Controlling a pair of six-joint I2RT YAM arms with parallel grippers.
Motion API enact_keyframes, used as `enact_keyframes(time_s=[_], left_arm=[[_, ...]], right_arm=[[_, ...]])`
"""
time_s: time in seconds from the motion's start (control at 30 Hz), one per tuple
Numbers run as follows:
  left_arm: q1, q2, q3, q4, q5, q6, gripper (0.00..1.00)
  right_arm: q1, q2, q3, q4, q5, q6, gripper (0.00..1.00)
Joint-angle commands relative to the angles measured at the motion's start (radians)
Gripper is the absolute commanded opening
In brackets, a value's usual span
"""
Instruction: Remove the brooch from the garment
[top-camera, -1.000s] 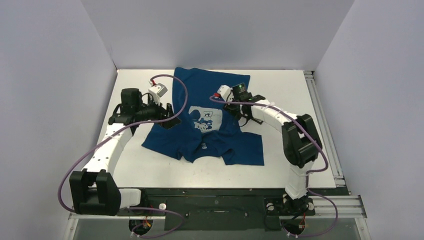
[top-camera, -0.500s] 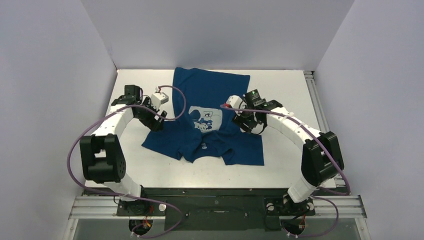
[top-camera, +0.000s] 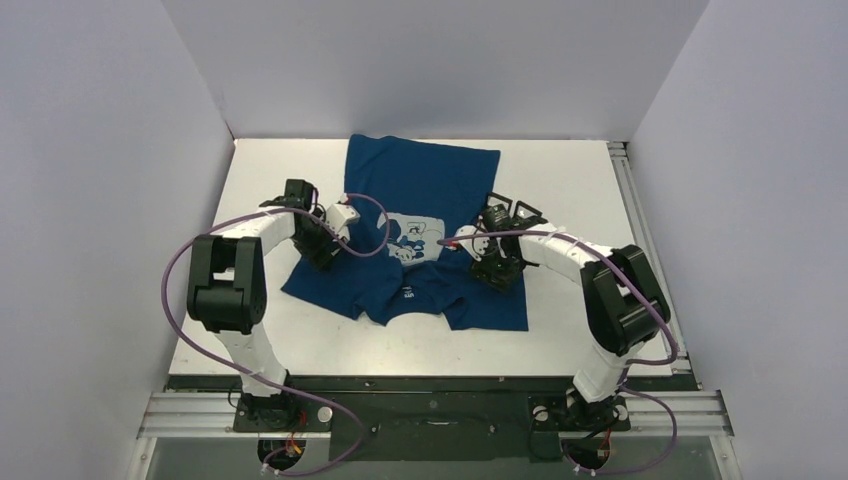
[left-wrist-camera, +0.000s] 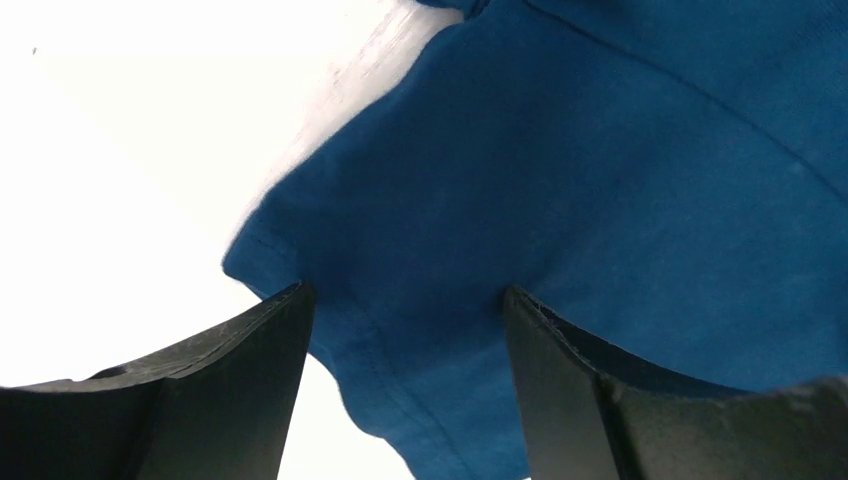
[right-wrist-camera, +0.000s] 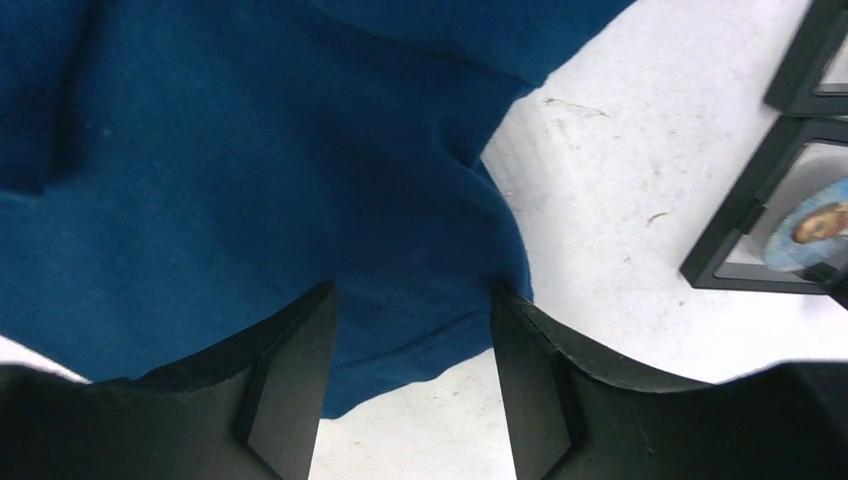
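You are looking down on a dark blue garment (top-camera: 420, 190) spread flat on the white counter (top-camera: 570, 180). Its long axis is running from near to far, and its pale square print (top-camera: 412, 238) is sitting midway between the two arms. The left tool (top-camera: 325, 250) is pressing down at the garment's left sleeve edge. The right tool (top-camera: 497, 275) is doing the same at the right sleeve edge, so the cloth is lying between them and neither is clearly nearer the print. In the left wrist view the two fingers are standing apart, straddling a blue hem without pinching it. In the right wrist view the fingers are likewise spread open over the sleeve corner. The brooch itself is not showing anywhere on the cloth, so you cannot tell which way it lies from either tool. Two black-framed cases (right-wrist-camera: 770, 220) are resting on the counter just right of the right sleeve, one holding a small bluish piece too blurred to name. Compared with a second ago, the two tools are farther apart. The left elbow is swinging farther away, the right tool is sliding nearer along the sleeve, and the left fingers are narrowing.
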Motion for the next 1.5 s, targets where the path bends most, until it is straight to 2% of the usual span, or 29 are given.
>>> enact_keyframes(time_s=[0.0,0.47,0.77,1.1,1.2,1.27,1.4,1.47], left_arm=[[0.075,0.036,-0.011,0.020,-0.069,0.073,0.65],[0.400,0.056,-0.024,-0.048,-0.093,0.265,0.64],[0.508,0.069,0.005,-0.050,-0.106,0.315,0.64],[0.521,0.113,0.071,-0.072,-0.106,0.313,0.65],[0.521,0.101,0.080,-0.087,-0.090,0.311,0.69],[0.520,0.058,0.080,-0.136,-0.018,0.320,0.73],[0.485,-0.081,0.051,-0.225,0.141,0.328,0.85],[0.461,-0.153,0.037,-0.262,0.251,0.332,0.87]], right_arm=[[0.015,0.025,-0.026,0.013,0.026,-0.030,0.54],[0.193,0.065,-0.082,-0.125,0.032,-0.047,0.52],[0.188,0.036,-0.073,-0.221,0.058,-0.071,0.51],[0.178,0.054,-0.074,-0.295,0.109,-0.112,0.49],[0.152,0.028,-0.040,-0.297,0.101,-0.107,0.49],[0.141,-0.001,0.005,-0.316,0.047,-0.105,0.49],[0.138,-0.063,0.111,-0.350,-0.167,-0.069,0.50],[0.137,-0.079,0.161,-0.299,-0.228,-0.006,0.50]])
